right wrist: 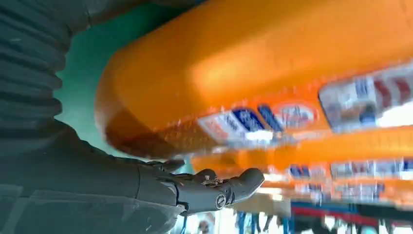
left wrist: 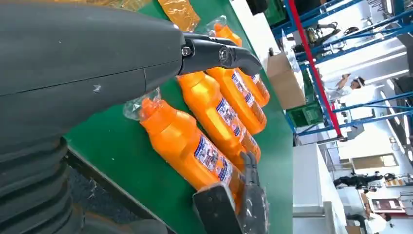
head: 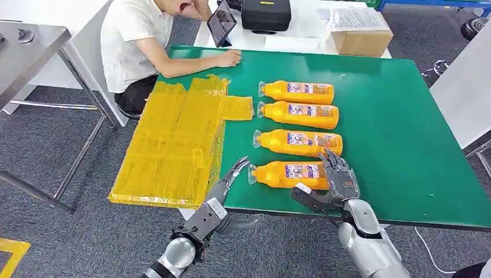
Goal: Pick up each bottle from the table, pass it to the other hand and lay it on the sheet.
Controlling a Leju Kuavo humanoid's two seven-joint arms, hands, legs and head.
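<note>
Left of the nearest bottle (head: 288, 174) lies the yellow sheet (head: 173, 145), draped over the edge of the green table (head: 394, 127), and every place from here is taken off that bottle. Just off its clear cap end hangs the left hand (head: 236, 172), fingers spread apart, holding nothing, pointing at the cap without quite touching. Now the bottle itself: on its side, long axis running across the table, cap toward the sheet, base toward the right. Three more bottles (head: 298, 119) lie behind it in a parallel row, same heading. At the base end comes the right hand (head: 334, 180), fingers fanned over the top of the bottle and thumb low by the table edge; the close wrist view shows the bottle looming right over the open palm, but whether the fingers have clamped yet I cannot tell. My read: the right hand is nearer and takes the lift, then passes leftward along that axis. Beyond the sheet, a person (head: 145, 40) leans on the table.
</note>
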